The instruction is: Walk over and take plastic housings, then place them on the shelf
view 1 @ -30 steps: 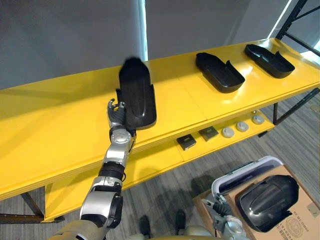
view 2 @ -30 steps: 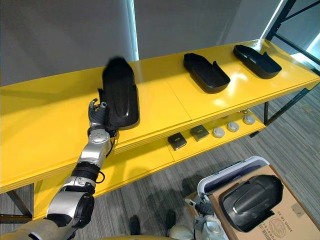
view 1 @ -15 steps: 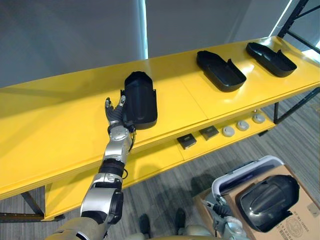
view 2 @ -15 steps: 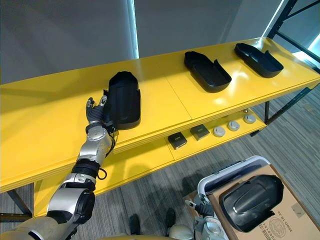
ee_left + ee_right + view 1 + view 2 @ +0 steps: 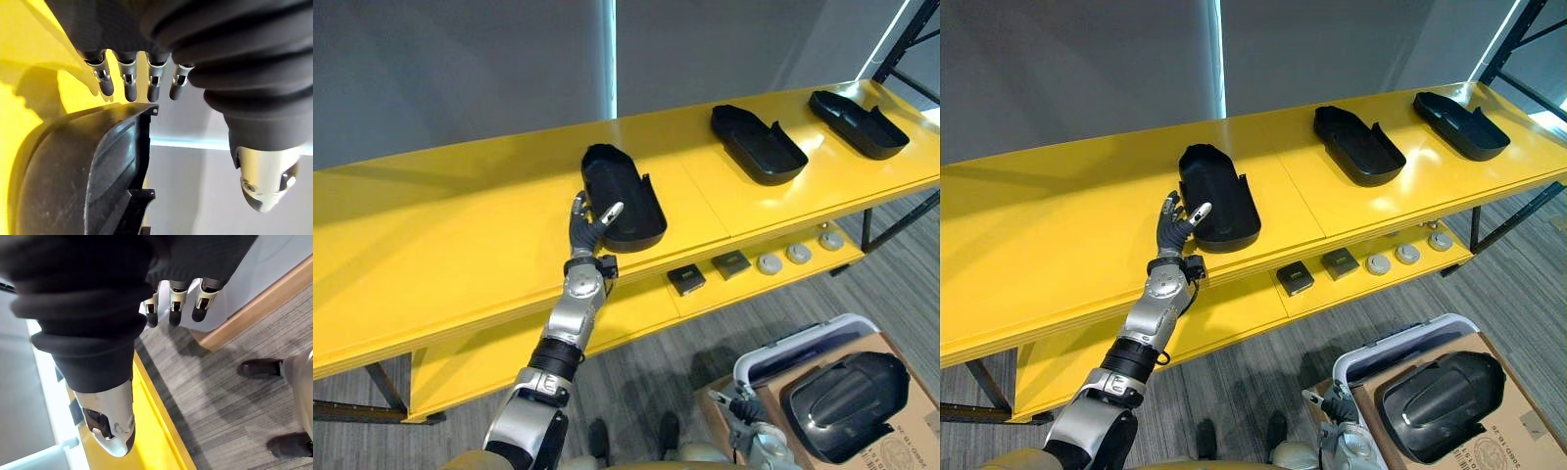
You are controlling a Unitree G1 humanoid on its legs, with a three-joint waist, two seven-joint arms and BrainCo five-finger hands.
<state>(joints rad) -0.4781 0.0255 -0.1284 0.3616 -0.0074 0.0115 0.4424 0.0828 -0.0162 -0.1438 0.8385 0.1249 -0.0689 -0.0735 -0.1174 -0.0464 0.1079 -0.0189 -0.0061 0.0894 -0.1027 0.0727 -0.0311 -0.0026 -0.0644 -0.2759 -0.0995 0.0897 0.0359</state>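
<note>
Yellow shelf (image 5: 440,235) is running across the view, top board over a lower board. Cardboard box (image 5: 922,421) is sitting on the floor at lower right, with a white tub (image 5: 803,343) on top of its left part.

Three black housings are lying on the top board, all hollow side up and well apart from each other. Near housing (image 5: 622,196) is lying about mid-shelf, close to the front edge, with its rounded end pointing toward that edge. Middle housing (image 5: 756,143) is lying further right, and far housing (image 5: 859,122) is near the right end. A fourth housing (image 5: 847,406) is resting dome side up on top of the cardboard box.

Left hand (image 5: 587,223) is reaching up over the front edge of the top board and is sitting at the near housing's front left corner. Its fingers are straight and spread and are gripping nothing. The thumb tip is pointing at the housing's rim and looks to be right against it, but contact is unclear. In the left wrist view the fingertips (image 5: 129,90) are lining up just beside the housing's raised edge, above the yellow board, with the shell's hollow showing past them.

Right hand (image 5: 172,303) is hanging low at lower right, next to the white tub, with fingers relaxed and nothing in them.

On the lower board, two dark square parts (image 5: 686,280) are lying side by side under the near housing's right side. Three round grey discs (image 5: 799,253) are lining up in a row to the right of them.
</note>
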